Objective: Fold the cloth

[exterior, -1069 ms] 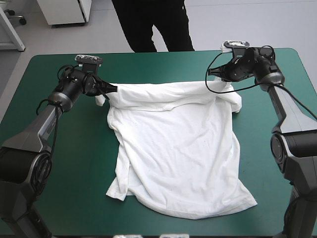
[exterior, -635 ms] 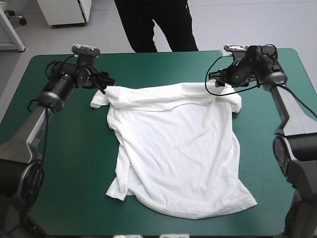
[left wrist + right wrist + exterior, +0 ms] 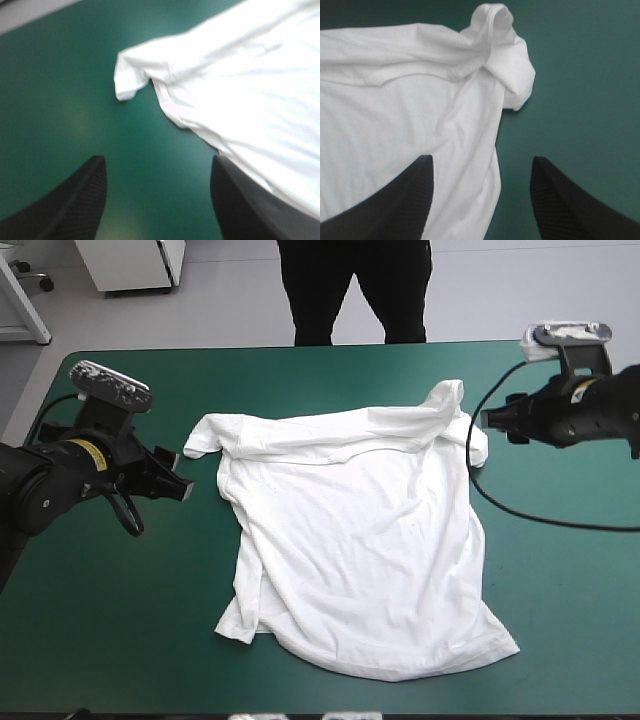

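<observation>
T-shirt (image 3: 360,540) lies spread almost flat at the middle of the teal-green desk (image 3: 130,620), hem nearest the robot; the sleeve (image 3: 455,405) by the right hand (image 3: 500,423) is bunched upward. Left hand (image 3: 172,478) and right hand sit just off either shoulder, both wide open and empty, probably positioned to grip the cloth for a first fold

The T-shirt (image 3: 360,540) lay spread over the middle of the desk (image 3: 110,620), reaching from near the far edge almost to the front. Bare teal-green cover ran open down both sides. The left claw (image 3: 172,478), fingers apart, was over the left strip, clear of the T-shirt; the right claw (image 3: 495,422), likewise spread, hung just beside its far right corner.
</observation>
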### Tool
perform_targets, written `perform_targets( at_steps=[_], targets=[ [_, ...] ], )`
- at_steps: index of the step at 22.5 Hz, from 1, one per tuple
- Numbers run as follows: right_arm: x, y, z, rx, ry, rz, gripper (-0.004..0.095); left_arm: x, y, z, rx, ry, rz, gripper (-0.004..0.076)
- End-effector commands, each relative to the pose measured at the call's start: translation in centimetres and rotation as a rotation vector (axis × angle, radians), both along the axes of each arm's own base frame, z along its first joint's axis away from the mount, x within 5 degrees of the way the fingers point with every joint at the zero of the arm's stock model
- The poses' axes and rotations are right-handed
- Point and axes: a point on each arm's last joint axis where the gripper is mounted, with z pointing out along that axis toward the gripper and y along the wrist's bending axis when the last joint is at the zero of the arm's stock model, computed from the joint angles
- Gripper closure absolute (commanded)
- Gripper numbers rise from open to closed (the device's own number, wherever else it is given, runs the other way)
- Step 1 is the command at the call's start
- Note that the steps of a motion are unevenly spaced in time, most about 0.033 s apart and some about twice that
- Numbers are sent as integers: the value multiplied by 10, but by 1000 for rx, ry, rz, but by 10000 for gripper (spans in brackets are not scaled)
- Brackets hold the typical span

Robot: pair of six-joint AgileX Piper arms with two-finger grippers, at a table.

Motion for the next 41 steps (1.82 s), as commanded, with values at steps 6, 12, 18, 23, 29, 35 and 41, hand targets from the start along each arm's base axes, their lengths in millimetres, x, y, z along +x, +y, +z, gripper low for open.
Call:
perform_targets(
  at_steps=[6, 12, 18, 23, 29, 35, 41],
  targets=[
    [-73, -13, -1, 0, -60, -57, 372, -17, -15, -18, -208, 205, 58, 304],
    [-79, -17, 2, -30, -81, -73, 372, -19, -19, -88, -146, 441, 101, 304],
    [-77, -17, 0, -32, -74, -81, 372, -29, -33, -152, -182, 581, 88, 304],
    [-77, -17, 0, -27, -73, -86, 372, -45, -51, -180, -165, 574, 73, 304],
    [-77, -17, 0, -24, -70, -89, 372, -46, -55, -219, -95, 610, 105, 304],
    [-78, -17, -1, -14, -67, -89, 374, -28, -72, -261, 3, 700, 113, 344],
    [-74, -9, -30, 20, 42, -24, 367, -25, -75, -266, 3, 708, 114, 730]
  ],
)
